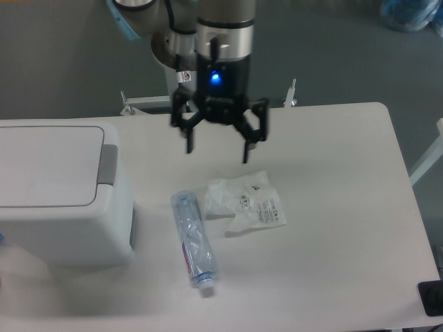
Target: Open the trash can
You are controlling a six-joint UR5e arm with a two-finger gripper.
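One trash can, lid flat, grey tab facing right.

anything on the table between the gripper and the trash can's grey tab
No, only bare white table shows between the open gripper and the trash can in the camera view.

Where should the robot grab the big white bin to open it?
Probably the grey tab on the trash can lid's right edge. It sticks out toward the table's middle, so the open tool should come from that side, from above, and press or pinch it.
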